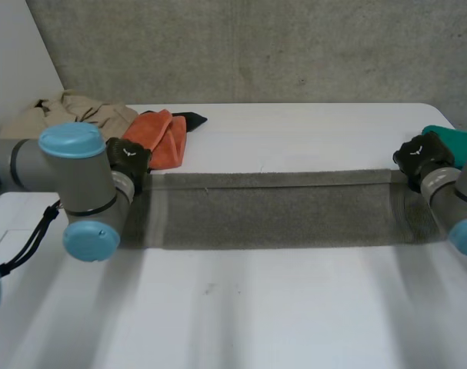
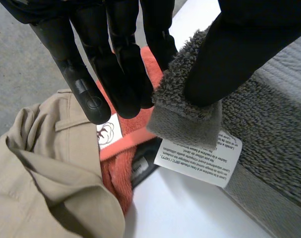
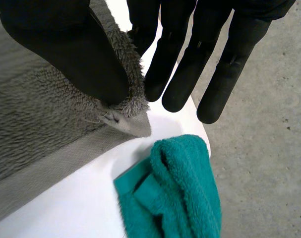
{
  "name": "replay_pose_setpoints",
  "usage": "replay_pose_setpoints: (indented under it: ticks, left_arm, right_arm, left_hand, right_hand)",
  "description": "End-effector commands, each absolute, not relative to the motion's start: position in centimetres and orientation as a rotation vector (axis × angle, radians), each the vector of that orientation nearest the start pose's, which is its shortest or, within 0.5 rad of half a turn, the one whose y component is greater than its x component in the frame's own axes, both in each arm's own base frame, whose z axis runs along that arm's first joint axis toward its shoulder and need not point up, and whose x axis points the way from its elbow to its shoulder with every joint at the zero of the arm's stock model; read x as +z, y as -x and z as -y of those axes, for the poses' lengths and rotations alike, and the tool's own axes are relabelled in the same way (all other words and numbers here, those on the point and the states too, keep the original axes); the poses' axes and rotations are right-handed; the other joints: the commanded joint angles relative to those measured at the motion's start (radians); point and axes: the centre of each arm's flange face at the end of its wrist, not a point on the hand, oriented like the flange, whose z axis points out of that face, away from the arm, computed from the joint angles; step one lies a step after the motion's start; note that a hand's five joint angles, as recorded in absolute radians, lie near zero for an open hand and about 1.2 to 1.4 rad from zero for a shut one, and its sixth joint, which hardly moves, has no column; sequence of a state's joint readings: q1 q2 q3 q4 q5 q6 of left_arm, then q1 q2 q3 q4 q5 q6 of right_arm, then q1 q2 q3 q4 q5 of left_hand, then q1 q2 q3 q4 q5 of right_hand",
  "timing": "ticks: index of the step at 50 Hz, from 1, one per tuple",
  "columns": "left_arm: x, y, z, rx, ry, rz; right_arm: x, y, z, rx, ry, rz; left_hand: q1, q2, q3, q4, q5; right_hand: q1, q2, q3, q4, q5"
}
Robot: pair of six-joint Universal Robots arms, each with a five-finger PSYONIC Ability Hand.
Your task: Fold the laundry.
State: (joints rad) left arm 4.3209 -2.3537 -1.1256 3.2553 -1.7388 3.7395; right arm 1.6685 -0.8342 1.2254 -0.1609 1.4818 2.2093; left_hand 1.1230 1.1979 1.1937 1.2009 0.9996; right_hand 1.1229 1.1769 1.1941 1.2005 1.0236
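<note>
Grey towel: thick looped terry with a flat woven border, stretched as a long band across the white table between the two hands. Its near edge is blurred, and whether it rests on the table cannot be told. Left hand: thumb and straight fingers pinch one end corner, where a white printed label is sewn on, its print too small to read. Right hand: thumb and fingers pinch the opposite end corner in the same way. Beside the left hand lie an orange terry cloth, a crumpled beige woven garment and a black item, partly covered, kind unclear. Near the right hand's fingertips a bunched teal terry towel lies at the table's edge, partly out of view.
</note>
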Motion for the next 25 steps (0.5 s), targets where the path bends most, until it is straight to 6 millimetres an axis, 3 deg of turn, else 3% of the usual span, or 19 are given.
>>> replay_pose_setpoints:
  ticks: [1, 3, 4, 6, 10, 11, 14, 15, 18, 21, 25]
  left_arm:
    - [15.4, 29.3, 37.7, -1.854, -0.948, -2.016]
    - [15.7, 30.0, 37.5, -1.877, -0.958, -2.001]
    - [15.8, 30.1, 37.5, -1.886, -0.955, -2.001]
    - [16.1, 30.2, 37.5, -1.898, -0.948, -2.000]
    - [17.9, 30.4, 37.1, -1.939, -0.932, -1.971]
    - [19.3, 30.2, 36.9, -1.964, -0.910, -1.953]
    - [21.2, 29.7, 36.2, -1.998, -0.885, -1.938]
    - [22.0, 29.3, 35.5, -2.010, -0.870, -1.946]
    - [22.9, 28.7, 34.4, -2.024, -0.850, -1.966]
    - [23.1, 28.0, 32.7, -2.022, -0.837, -2.020]
    - [22.4, 27.1, 30.8, -2.001, -0.828, -2.095]
  right_arm:
    - [13.6, -18.7, 43.8, -2.186, 1.489, -2.442]
    - [13.5, -19.4, 44.0, -2.204, 1.487, -2.430]
    - [13.6, -19.7, 44.0, -2.214, 1.482, -2.426]
    - [14.1, -19.9, 44.0, -2.238, 1.463, -2.422]
    - [17.1, -20.2, 43.6, -2.324, 1.332, -2.378]
    - [18.8, -19.9, 43.3, -2.361, 1.244, -2.358]
    - [21.1, -19.8, 42.4, -2.394, 1.146, -2.319]
    - [23.1, -19.4, 41.6, -2.422, 1.075, -2.295]
    - [24.6, -18.1, 40.1, -2.397, 1.010, -2.292]
    - [23.9, -16.4, 39.0, -2.274, 1.024, -2.363]
    - [21.1, -14.7, 36.8, -1.954, 1.045, -2.477]
  left_hand:
    - [-0.949, -1.023, -1.019, -1.026, -1.000]
    - [-0.793, -0.868, -0.864, -0.871, -0.844]
    - [-0.949, -1.023, -1.019, -1.026, -1.000]
    - [-0.934, -1.008, -1.004, -1.011, -0.985]
    - [-0.949, -1.023, -1.019, -1.026, -1.000]
    - [-0.949, -1.023, -1.019, -1.026, -1.000]
    - [-0.949, -1.023, -1.019, -1.026, -1.000]
    - [-0.949, -1.023, -1.019, -1.026, -1.000]
    - [-0.949, -1.023, -1.019, -1.026, -1.000]
    - [-0.949, -1.023, -1.019, -1.026, -1.000]
    - [-0.949, -1.023, -1.019, -1.026, -1.000]
  right_hand:
    - [-0.889, -0.943, -0.960, -0.966, -0.964]
    - [-0.948, -1.002, -1.020, -1.026, -1.024]
    - [-0.948, -1.002, -1.020, -1.026, -1.024]
    - [-0.948, -1.002, -1.020, -1.026, -1.024]
    - [-0.948, -1.002, -1.020, -1.026, -1.024]
    - [-0.948, -1.002, -1.020, -1.026, -1.024]
    - [-0.948, -1.002, -1.020, -1.026, -1.024]
    - [-0.948, -1.002, -1.020, -1.026, -1.024]
    - [-0.948, -1.002, -1.020, -1.026, -1.024]
    - [-0.948, -1.002, -1.020, -1.026, -1.024]
    - [-0.930, -0.984, -1.001, -1.007, -1.005]
